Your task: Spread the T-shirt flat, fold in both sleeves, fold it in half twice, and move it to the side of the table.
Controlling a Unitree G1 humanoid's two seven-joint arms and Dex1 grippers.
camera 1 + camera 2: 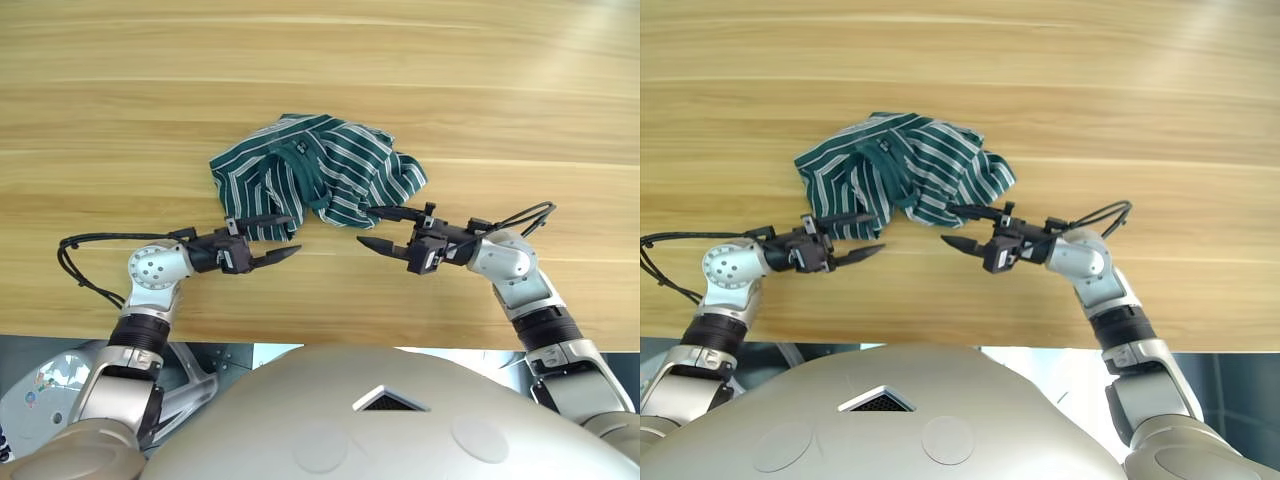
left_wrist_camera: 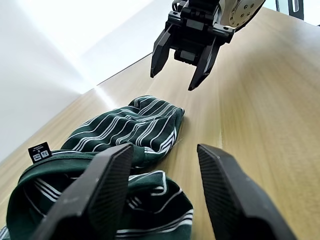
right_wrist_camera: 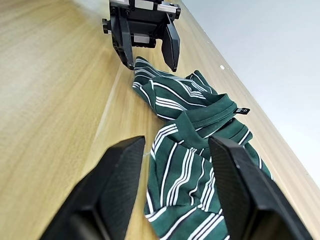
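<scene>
The T-shirt (image 1: 315, 170), dark green with thin white stripes, lay crumpled in a loose heap near the middle of the wooden table (image 1: 300, 60), not spread out and with no fold made in it. Its collar (image 3: 212, 107) faced upward among the bunched cloth, and a small black label (image 2: 40, 151) stood up from the collar's edge. Just on the near side of the heap sat both grippers, pointing inward at each other across a strip of bare wood. The left gripper (image 1: 290, 236) was at the heap's near-left edge with its fingers spread apart and nothing between them; its far finger lay along the hem of the cloth, though whether it touched the fabric could not be told. The right gripper (image 1: 365, 226) was at the near-right, just beside the heap's nearest fold, its fingers likewise apart and empty, low over the tabletop. The shirt lay beyond both pairs of fingertips, toward the far side, gripped by neither.
</scene>
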